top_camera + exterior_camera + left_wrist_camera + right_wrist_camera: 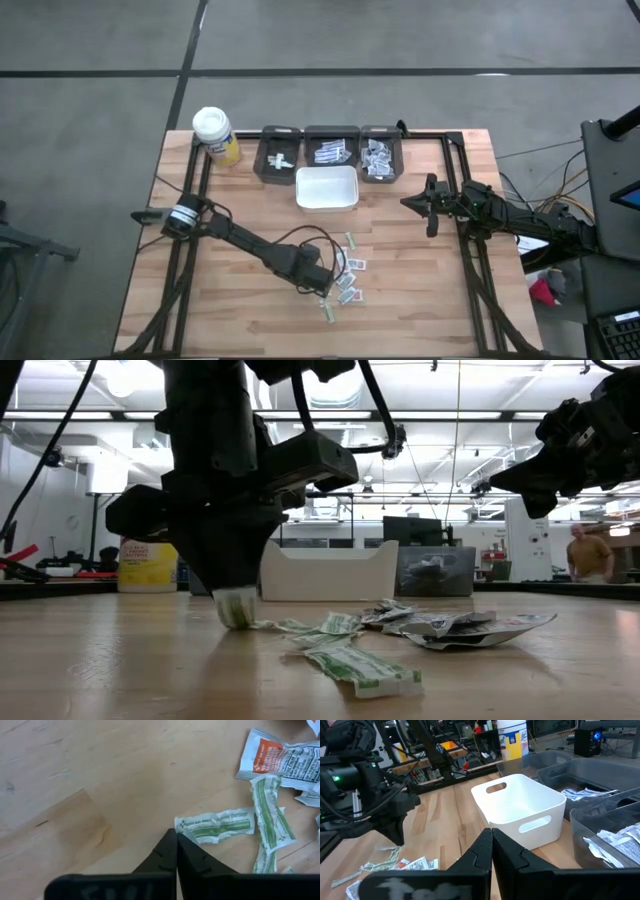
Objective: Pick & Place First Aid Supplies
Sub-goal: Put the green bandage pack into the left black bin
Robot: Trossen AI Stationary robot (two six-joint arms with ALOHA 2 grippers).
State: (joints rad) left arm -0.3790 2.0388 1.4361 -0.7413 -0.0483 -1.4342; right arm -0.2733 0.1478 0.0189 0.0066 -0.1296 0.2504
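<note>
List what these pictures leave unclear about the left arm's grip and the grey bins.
- Left gripper: jaws shut at the end of a green-striped white bandage strip; whether they pinch it is hidden by the fingertips.
- Low view: a green-printed packet sits under the gripper body; contact unclear.
- Three dark grey plastic bins: contents too small in the high view.

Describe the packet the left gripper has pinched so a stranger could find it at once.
Start at the white bin mid-table and look toward the table's near edge, to the scatter of packets. The left gripper is shut on the corner of one green-striped bandage strip. Unlike its neighbours, which lie free, this one has the fingertips on its end.
</note>
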